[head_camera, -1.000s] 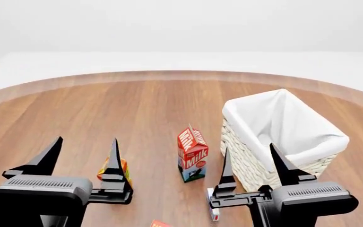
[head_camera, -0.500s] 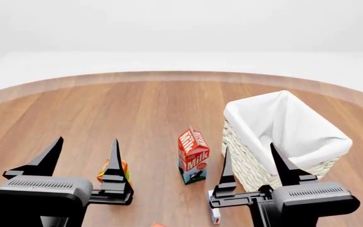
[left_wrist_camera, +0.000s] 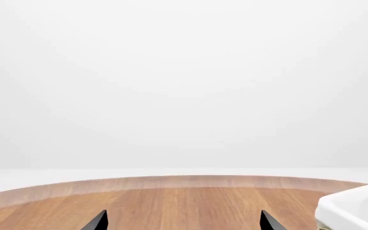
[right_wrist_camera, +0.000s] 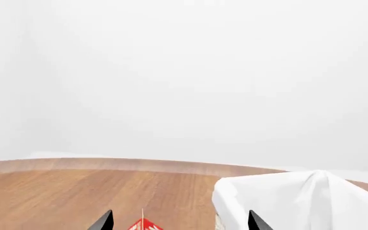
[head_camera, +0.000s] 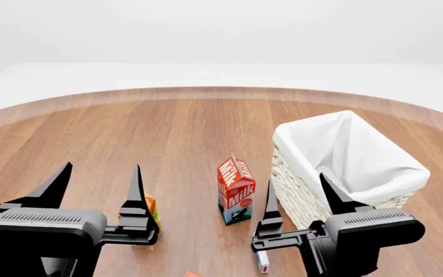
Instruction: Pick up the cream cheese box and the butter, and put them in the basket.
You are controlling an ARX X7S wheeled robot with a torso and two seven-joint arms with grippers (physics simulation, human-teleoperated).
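Note:
The cream cheese box [head_camera: 262,262] lies flat on the wood floor just below my right gripper [head_camera: 295,178]. Of the butter [head_camera: 193,274] only a red sliver shows at the head view's bottom edge. The white wicker basket [head_camera: 289,186] with its cloth liner stands at the right, close beside the right gripper. My left gripper [head_camera: 103,165] hovers at the left. Both grippers are open and hold nothing. The right wrist view shows its open gripper [right_wrist_camera: 180,221] and the basket [right_wrist_camera: 280,191]; the left wrist view shows its open gripper [left_wrist_camera: 184,220] and a corner of the basket [left_wrist_camera: 356,208].
A red-and-white milk carton [head_camera: 236,189] stands upright between the two grippers, left of the basket; its peak [right_wrist_camera: 144,224] shows in the right wrist view. An orange juice carton [head_camera: 151,209] is half hidden behind the left gripper's inner finger. The round wooden floor ends at a white surround.
The right gripper has dropped a little and shifted left, nearer the cream cheese box. The left gripper has shifted slightly. The butter is still almost out of the bottom of the view.

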